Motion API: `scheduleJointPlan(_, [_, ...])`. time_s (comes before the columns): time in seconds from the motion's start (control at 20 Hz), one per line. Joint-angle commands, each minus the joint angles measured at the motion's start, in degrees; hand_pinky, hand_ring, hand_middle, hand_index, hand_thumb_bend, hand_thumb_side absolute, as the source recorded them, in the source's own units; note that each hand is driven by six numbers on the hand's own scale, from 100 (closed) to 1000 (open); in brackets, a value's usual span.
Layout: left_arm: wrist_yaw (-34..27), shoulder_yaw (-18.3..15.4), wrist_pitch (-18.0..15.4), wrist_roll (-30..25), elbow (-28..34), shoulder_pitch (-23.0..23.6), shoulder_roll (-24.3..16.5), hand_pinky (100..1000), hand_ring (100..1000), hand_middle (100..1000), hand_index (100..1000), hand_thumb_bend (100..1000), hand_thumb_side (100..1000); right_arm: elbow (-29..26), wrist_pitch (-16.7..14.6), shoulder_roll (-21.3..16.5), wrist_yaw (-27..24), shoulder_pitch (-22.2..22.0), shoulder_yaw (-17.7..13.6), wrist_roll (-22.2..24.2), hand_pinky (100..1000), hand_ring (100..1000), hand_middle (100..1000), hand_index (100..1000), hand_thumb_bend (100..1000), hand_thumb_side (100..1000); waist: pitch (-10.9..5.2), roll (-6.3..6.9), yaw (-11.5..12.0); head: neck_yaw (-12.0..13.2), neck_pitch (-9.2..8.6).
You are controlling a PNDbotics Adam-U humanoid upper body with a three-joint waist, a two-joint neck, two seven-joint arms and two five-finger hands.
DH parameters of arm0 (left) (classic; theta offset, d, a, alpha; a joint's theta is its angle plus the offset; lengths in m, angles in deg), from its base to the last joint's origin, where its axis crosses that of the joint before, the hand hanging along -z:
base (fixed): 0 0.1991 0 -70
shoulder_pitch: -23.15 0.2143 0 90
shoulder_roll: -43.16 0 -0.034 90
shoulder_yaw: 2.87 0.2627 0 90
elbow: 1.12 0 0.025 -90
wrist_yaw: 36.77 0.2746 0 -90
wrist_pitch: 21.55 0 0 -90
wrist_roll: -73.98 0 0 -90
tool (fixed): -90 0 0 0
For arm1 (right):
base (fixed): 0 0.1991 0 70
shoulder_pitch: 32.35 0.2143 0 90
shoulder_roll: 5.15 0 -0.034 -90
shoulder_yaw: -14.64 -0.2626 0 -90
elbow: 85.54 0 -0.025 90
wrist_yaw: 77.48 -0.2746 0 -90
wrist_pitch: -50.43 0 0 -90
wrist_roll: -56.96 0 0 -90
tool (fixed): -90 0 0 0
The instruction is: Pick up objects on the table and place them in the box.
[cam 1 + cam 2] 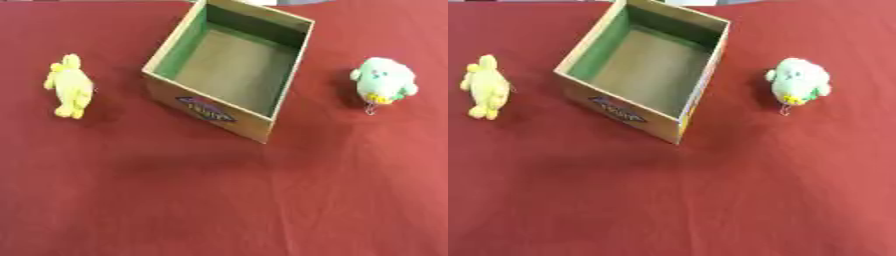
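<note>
An open cardboard box [213,112] with green-tinted inner walls and a coloured label on its near side sits askew on the red cloth-covered table [219,200], just above the centre of the view, one corner pointing toward five o'clock. Nothing lies inside it; its brown floor shows bare. At nine o'clock from the box, apart from it, a yellow plush toy [69,86] with long ears lies stretched out on the cloth. At three o'clock, also apart from the box, a pale green round plush toy [384,79] rests with a small yellow patch and a little metal ring at its lower edge. Neither robot hand shows in either view, so their state cannot be told.
</note>
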Motion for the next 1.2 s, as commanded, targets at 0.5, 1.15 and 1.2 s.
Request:
scheduleJointPlan(0.5, [-1.0,0.41,0.22,-0.68,1.13,-0.54,-1.38,544,664,730,714,100,652,12.36,-4.5,-1.1,9.44,5.64,6.6,8.53,899,953,814,908,728,806,-1.36,0.02,0.1,-0.87,-0.32])
scheduleJointPlan(1.15, [-1.35,0.51,0.42,-0.89,1.13,-0.66,-1.34,543,665,731,712,100,654,16.13,-8.39,-0.63,18.43,4.65,9.52,11.97,938,1000,847,968,922,416,-1.61,0.06,0.31,-1.4,-1.31])
scheduleJointPlan(1.2, [-1.38,0.51,0.42,-0.9,1.13,-0.67,-1.34,543,665,731,712,100,654,16.32,-8.54,-0.48,18.64,4.65,9.62,12.87,945,1000,850,978,915,388,-1.61,0.06,0.35,-1.41,-1.34])
